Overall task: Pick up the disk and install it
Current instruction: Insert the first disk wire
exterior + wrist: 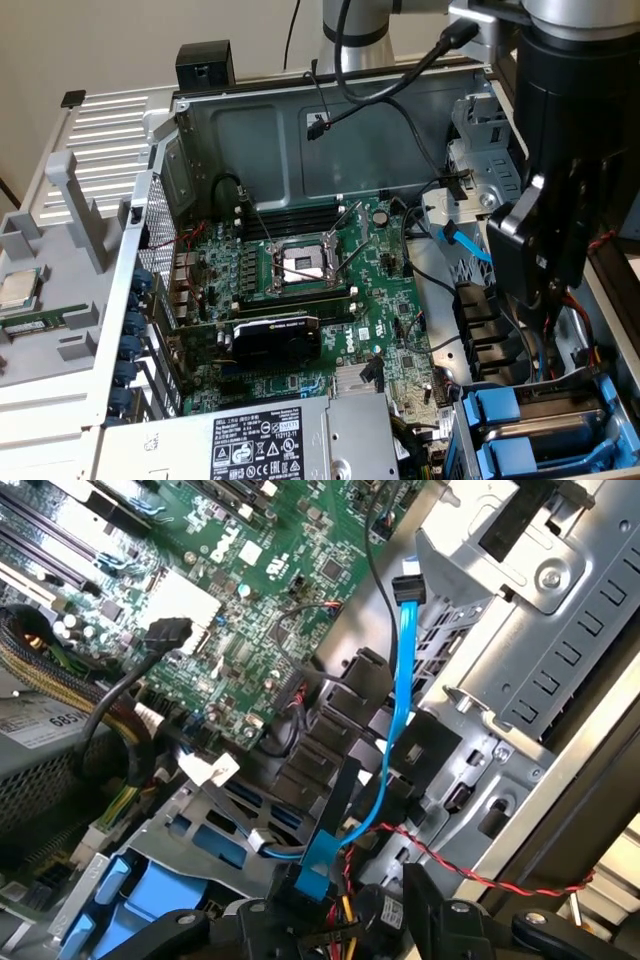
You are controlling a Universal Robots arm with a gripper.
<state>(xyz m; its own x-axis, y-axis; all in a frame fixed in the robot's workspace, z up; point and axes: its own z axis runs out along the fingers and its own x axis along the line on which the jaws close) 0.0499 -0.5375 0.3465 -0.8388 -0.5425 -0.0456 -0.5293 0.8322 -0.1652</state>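
We find the rectangular silver-metal disk in its blue plastic frame lying low in the grey sheet-metal drive cage, at the exterior view's lower right of the open computer case, where the frame can clip it in place. The black gripper hangs just above that cage, jaws spread wide and gripping nothing. We therefore judge the disk seated in its bay rather than carried.
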